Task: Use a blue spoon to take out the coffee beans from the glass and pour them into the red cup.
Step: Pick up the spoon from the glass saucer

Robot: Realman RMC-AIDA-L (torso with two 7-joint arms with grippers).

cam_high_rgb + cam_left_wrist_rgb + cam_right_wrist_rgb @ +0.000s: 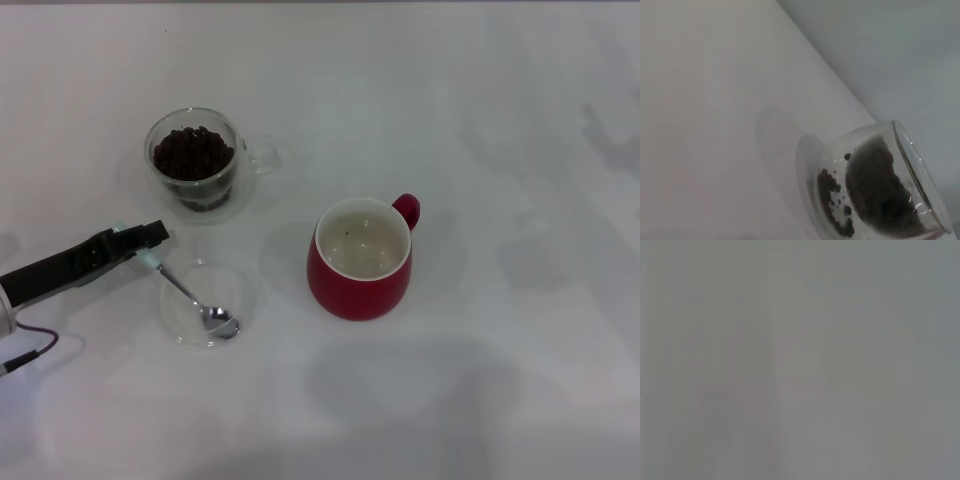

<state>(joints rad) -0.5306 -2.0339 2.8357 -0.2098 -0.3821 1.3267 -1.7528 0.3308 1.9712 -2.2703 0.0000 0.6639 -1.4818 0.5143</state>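
- The counter point(500, 120) is a plain white surface, bare of any cloth or mat; everything of the task sits on its left and middle part.
- The glass point(193, 163) stands at the back left, upright, with the coffee beans point(192, 152) heaped nearly to its rim; the left wrist view shows the same heap close up, plus a few loose beans low between the walls.
- The red cup point(361, 260) stands in the middle, well apart from the glass; its cream inside looks almost empty (one or two dark specks at most), so I judge that little or no pouring has been done.
- The spoon point(190, 297) lies with its metal bowl inside a flat clear dish point(208, 303), its pale handle rising toward the left tool point(148, 246).
- The left tool sits at the handle's tip and seems still to be closing on it, though the fingers are partly hidden; the grasp looks not yet made.
- Left to do, by my reading: lift the spoon, scoop from the glass, carry across, tip into the cup.
- The right tool is not in sight.
- No brand, label or writing is readable anywhere.
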